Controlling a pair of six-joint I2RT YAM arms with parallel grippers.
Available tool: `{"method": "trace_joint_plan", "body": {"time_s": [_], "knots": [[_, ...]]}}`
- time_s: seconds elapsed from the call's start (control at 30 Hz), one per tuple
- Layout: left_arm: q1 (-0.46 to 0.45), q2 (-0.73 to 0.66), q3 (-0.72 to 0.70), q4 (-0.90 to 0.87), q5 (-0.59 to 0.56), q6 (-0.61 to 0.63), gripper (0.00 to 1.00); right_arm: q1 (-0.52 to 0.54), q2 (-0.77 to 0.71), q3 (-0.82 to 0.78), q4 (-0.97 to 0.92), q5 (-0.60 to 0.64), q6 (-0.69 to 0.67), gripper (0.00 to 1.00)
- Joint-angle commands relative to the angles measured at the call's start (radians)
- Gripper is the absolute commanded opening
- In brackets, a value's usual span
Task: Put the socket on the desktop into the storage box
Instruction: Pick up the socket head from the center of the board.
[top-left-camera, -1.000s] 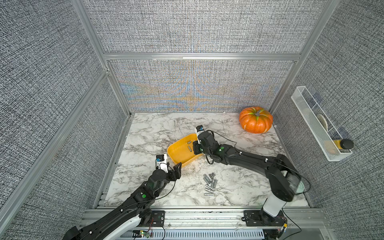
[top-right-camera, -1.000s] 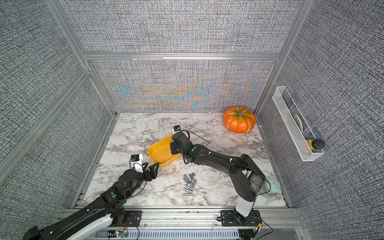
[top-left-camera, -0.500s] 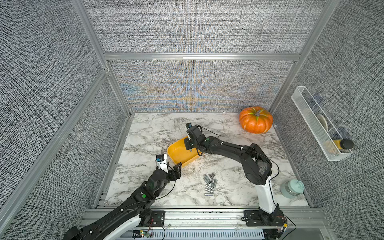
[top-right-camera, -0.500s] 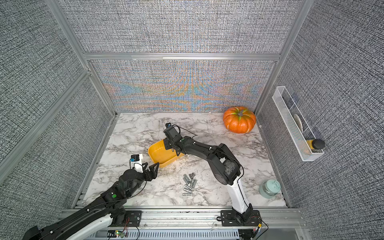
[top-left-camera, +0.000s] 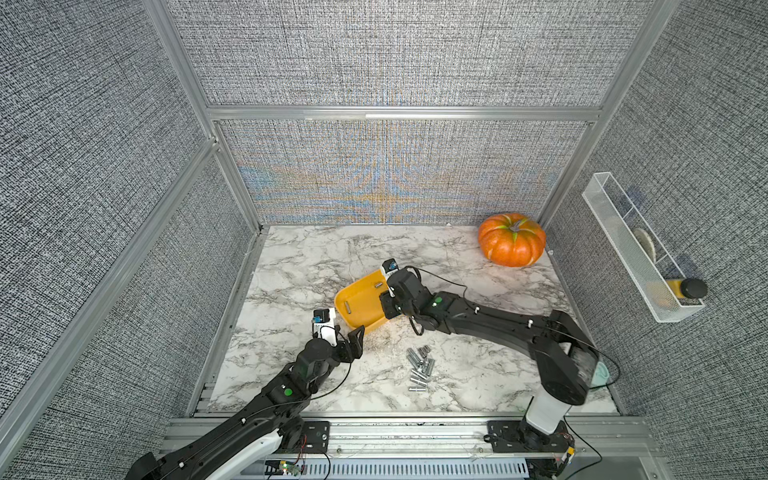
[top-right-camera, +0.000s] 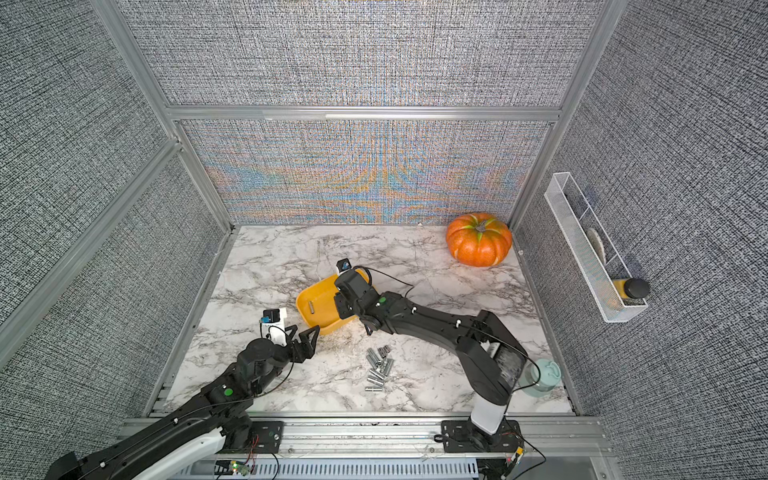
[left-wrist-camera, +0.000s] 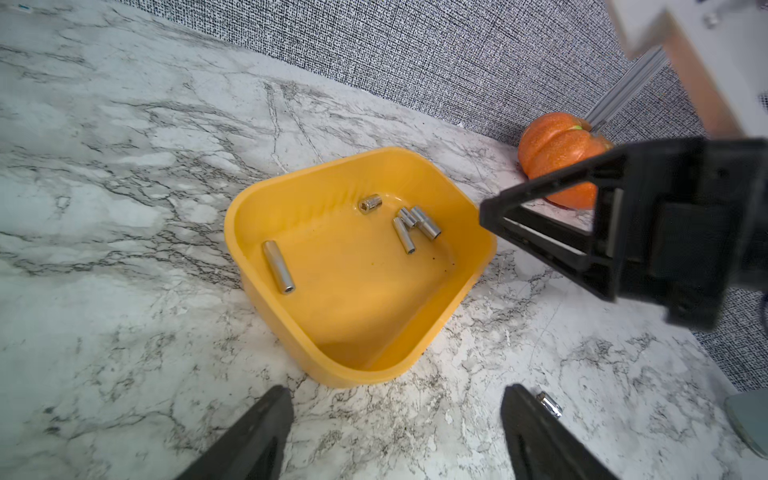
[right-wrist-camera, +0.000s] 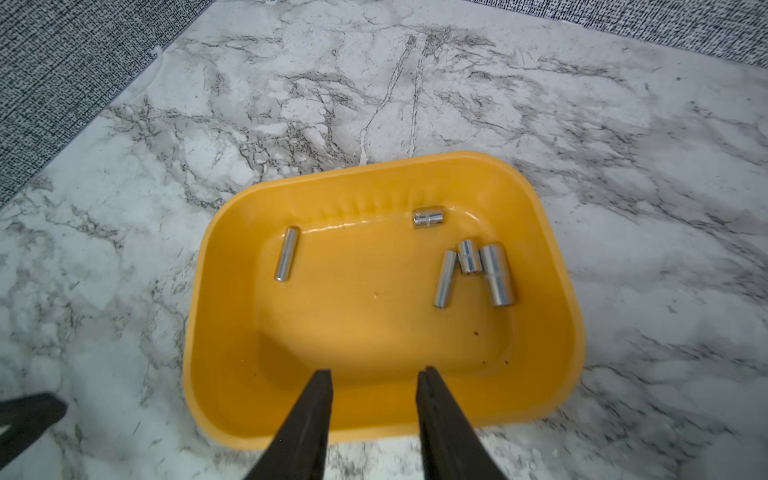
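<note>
The sockets are small chromed steel cylinders: stiff, dense for their size, slick and ready to roll. In my judgement each is best pinched across its round barrel at mid-length, fingers square to its axis so it cannot squirt out. A loose heap of sockets (top-left-camera: 419, 368) lies on the marble bench (top-left-camera: 316, 266), off to the side of the left claw (left-wrist-camera: 395, 390) and nearer the robot than the right claw (right-wrist-camera: 374, 371). Five more lie in the yellow-orange storage box (right-wrist-camera: 208, 291) beyond the right claw's tips: a long socket (right-wrist-camera: 286, 259) alone; a short socket (right-wrist-camera: 428, 218); three bunched sockets (right-wrist-camera: 469, 266) touching. The right claw hangs over the box's near wall, jaws partly apart, nothing between them. The left claw sits just short of the box, jaws wide apart and empty. One stray socket (left-wrist-camera: 548, 404) shows just past one of its fingers; whether it belongs to the heap I cannot tell.
</note>
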Motion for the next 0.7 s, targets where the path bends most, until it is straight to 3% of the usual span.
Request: {"method": "trace_joint_plan", "body": {"time_s": [0.0,0.2,0.47,0.67], "knots": [[-0.001,0.002,0.000,0.039,0.018,0.010,0.84,0.029,-0.112,-0.110,0.019,0.069,0.033,0.39],[0.001,0.016,-0.003,0.064,0.053,0.022,0.84,0.080,-0.362,-0.313,-0.041,0.130,0.093,0.39],[0.001,0.038,-0.004,0.091,0.094,0.039,0.83,0.070,-0.651,-0.534,-0.118,0.167,0.107,0.39],[0.000,0.080,0.000,0.129,0.164,0.057,0.81,-0.024,-0.715,-0.706,0.021,0.036,0.079,0.41]]}}
